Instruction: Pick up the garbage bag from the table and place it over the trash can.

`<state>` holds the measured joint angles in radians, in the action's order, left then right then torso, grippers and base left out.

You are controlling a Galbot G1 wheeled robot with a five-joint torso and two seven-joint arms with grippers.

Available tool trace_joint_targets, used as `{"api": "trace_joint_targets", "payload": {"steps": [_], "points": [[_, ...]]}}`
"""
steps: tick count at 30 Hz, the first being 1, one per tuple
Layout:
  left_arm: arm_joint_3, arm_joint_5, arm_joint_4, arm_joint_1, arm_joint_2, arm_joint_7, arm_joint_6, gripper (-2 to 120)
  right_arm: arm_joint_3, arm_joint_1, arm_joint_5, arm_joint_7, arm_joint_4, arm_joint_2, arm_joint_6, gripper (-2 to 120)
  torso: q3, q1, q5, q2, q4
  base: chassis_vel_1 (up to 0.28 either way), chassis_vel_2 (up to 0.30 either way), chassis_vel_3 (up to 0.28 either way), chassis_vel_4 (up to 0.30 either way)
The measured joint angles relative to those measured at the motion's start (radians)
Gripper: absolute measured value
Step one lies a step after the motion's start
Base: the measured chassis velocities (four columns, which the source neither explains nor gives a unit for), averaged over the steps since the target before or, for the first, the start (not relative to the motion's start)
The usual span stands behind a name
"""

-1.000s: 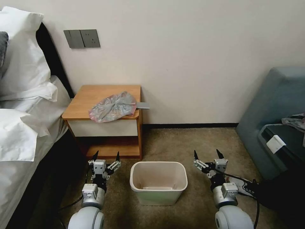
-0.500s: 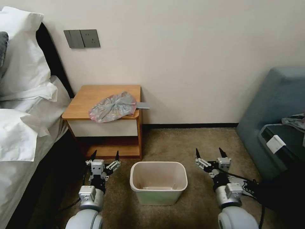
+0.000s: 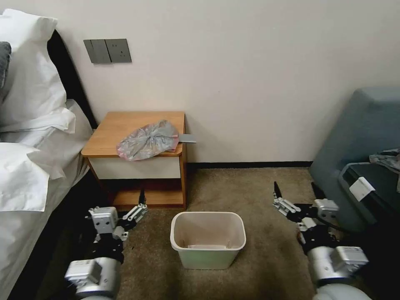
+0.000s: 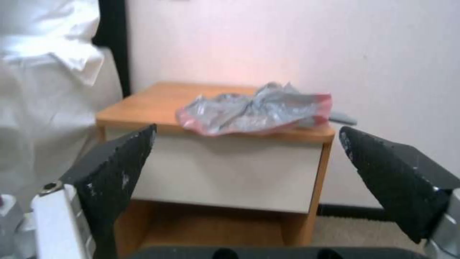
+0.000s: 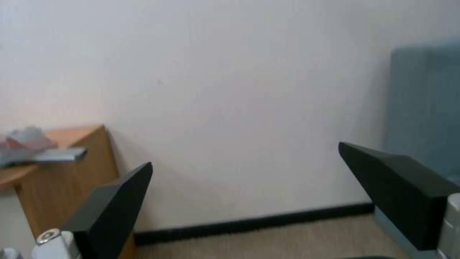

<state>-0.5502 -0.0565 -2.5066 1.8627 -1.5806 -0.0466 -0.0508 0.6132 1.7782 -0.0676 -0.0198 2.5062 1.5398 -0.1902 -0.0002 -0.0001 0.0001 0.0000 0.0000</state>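
Grey garbage bag [image 3: 148,140] crumpled on table [image 3: 112,129], trash can [image 3: 207,239] on carpet [image 3: 250,187]

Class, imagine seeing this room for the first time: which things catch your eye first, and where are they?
The crinkled garbage bag lies on the table beside the bed. Below, the trash can stands open on the carpet, flanked by the open left claw and the open right claw.
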Motion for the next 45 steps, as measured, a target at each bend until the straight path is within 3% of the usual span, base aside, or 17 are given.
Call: {"api": "trace_joint_targets", "payload": {"steps": [4,8,20,26,32,37,39,40,42,45], "points": [[0.0,-0.003,-0.004,0.02,-0.005,-0.003,-0.004,100,-0.005,0.024,-0.035,0.009,0.003,-0.044,-0.029,100,0.0,0.0,0.0,0.0,0.0001,0.0,0.0,0.0,0.0],[-0.022,0.028,-0.003,0.059,0.047,-0.008,-0.047,100,-0.006,0.019,-0.091,0.004,0.003,-0.077,-0.034,100,0.0,0.0,-0.0002,0.0,0.0,0.0,0.0,0.0,0.0],[-0.03,-0.002,0.002,0.068,0.084,-0.02,-0.048,100,-0.016,-0.059,-0.302,-0.024,-0.01,-0.156,-0.069,100,0.0,0.0,-0.0002,0.0,-0.0001,0.0,0.0,0.0,0.0],[-0.051,-0.068,0.004,0.077,0.118,-0.034,-0.04,100,-0.037,-0.206,-0.571,-0.067,-0.113,-0.236,-0.096,100,0.0,0.0,0.0,0.0,0.0001,0.0,0.0,0.0,0.0],[-0.055,-0.109,0.005,0.078,0.157,-0.036,-0.026,100,-0.054,-0.299,-0.747,-0.099,-0.211,-0.269,-0.11,100,0.0,0.0,0.0,0.0,0.0001,0.0,0.0,0.0,0.0],[-0.048,-0.135,0.006,0.069,0.205,-0.037,-0.022,100,-0.072,-0.436,-1.048,-0.157,-0.331,-0.294,-0.159,100,0.0,0.0,-0.0001,0.0,-0.0004,0.0,0.0,0.0,0.0],[-0.048,-0.141,0.006,0.077,0.205,-0.039,-0.017,100,-0.092,-0.54,-1.209,-0.164,-0.41,-0.314,-0.208,100,0.0,0.0,0.0,0.0,0.0001,0.0,0.0,0.0,0.0],[-0.048,-0.141,0.006,0.077,0.205,-0.039,-0.017,100,-0.092,-0.54,-1.209,-0.164,-0.41,-0.314,-0.208,100,0.0,0.0,0.0,0.0,0.0001,0.0,0.0,0.0,0.0],[-0.056,-0.142,0.006,0.081,0.193,-0.04,-0.017,100,-0.124,-0.676,-1.402,-0.167,-0.523,-0.328,-0.278,100,0.0,0.0,-0.0002,0.0,0.0001,0.0,0.0,0.0,0.0],[-0.056,-0.14,0.006,0.09,0.176,-0.04,-0.017,100,-0.161,-0.764,-1.513,-0.173,-0.619,-0.332,-0.317,100,0.0,0.0,-0.0002,0.0,0.0001,0.0,0.0,0.0,0.0]]}}
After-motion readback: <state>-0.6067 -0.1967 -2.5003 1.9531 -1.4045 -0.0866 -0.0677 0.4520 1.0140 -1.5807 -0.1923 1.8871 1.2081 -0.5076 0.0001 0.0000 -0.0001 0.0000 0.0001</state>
